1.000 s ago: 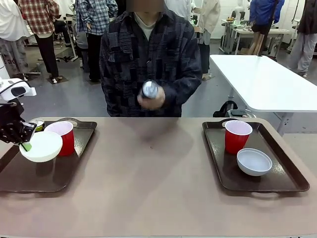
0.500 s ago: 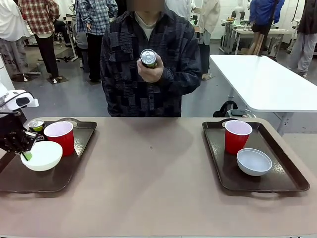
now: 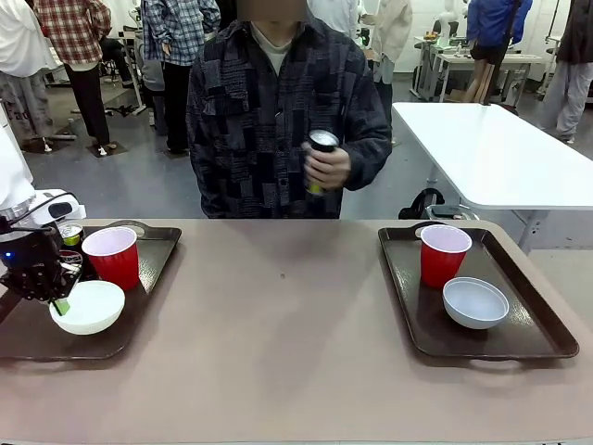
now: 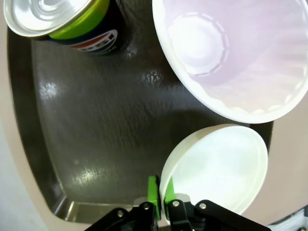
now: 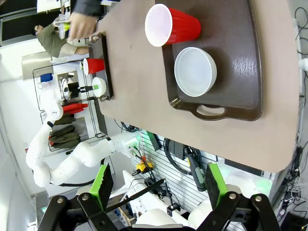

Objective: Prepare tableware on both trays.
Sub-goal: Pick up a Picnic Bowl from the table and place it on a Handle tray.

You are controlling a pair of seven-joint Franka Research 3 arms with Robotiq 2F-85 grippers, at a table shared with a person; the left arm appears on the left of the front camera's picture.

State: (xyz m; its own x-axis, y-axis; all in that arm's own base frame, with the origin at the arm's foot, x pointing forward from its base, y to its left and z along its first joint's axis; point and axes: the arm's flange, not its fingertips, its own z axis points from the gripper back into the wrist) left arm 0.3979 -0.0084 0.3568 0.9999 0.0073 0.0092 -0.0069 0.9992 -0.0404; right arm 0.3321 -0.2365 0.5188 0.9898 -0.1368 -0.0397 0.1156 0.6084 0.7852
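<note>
While you look across the table point(image 3: 296, 371), its top reads as smooth, matte tan. At its left end a dark brown plastic tray point(image 3: 130, 324) with a raised rim carries a red plastic cup point(image 3: 112, 257) with a white inside, a round white bowl point(image 3: 89, 307) and a slim dark can point(image 3: 70, 235). Your left pincer point(image 3: 57, 302) straddles the bowl's rim near the tray's left edge; you cannot tell whether the green pads point(image 4: 152, 191) press it. In the left wrist view the tray floor is pebbled and glossy, and the can point(image 4: 67, 21) shows a green band and a red, white and blue mark; no lettering is readable. The right end's tray point(image 3: 533, 324) holds a second cup point(image 3: 444, 254) and bowl point(image 3: 475, 302). Your right pincer point(image 5: 159, 185) is spread wide off to the side of that tray. The person's hand point(image 3: 326, 167) holds another can point(image 3: 321, 153) beyond the far edge.
</note>
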